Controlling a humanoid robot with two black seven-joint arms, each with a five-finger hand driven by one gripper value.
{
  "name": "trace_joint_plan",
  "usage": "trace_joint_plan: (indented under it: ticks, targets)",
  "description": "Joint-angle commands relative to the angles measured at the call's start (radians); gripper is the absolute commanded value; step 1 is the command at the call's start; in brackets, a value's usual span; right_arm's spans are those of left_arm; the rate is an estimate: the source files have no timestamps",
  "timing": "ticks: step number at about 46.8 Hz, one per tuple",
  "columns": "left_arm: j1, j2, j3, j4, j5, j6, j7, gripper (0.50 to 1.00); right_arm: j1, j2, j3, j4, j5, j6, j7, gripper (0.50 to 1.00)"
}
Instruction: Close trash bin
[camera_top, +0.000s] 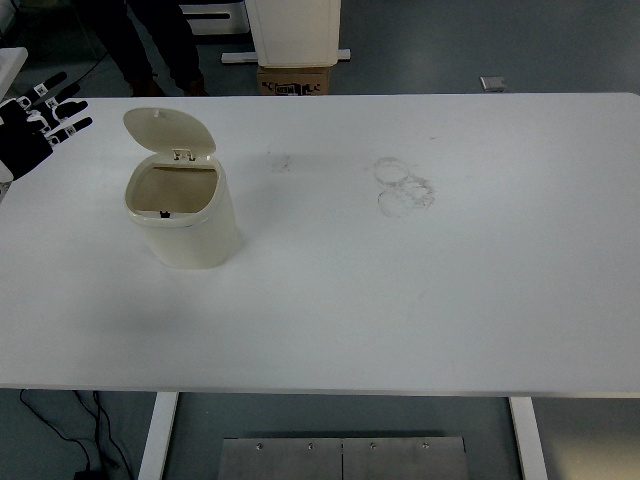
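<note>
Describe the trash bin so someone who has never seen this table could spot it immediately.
On the white table, look to the left half, toward the far edge. The cream trash bin stands there, its lid flipped up at the back. It is the only object standing on the tabletop.

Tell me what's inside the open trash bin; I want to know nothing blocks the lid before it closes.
Through the opening of the trash bin only a bare tan interior shows, no items. Its lid stands raised behind. The bottom and near inner wall are hidden by the rim.
</note>
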Motion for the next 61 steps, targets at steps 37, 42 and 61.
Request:
trace_joint_plan:
  ticks: [37,42,61]
  targets:
    - [-0.607,0.092,0.759,-0.265,0.005,-0.007,0.003,1.0,0.0,0.0,0.0,0.0,0.0,0.0,0.0,0.991]
    - [-0.667,0.086,0.811,-0.3,0.008,-0.01,0.009,1.0,0.0,0.0,0.0,-0.001,0.0,0.0,0.0,0.991]
    - [-0.782,0.035,0.911,-0.314,0.104,-0.074,0.023,1.0,0.0,0.0,0.0,-0.001,0.0,0.0,0.0,0.991]
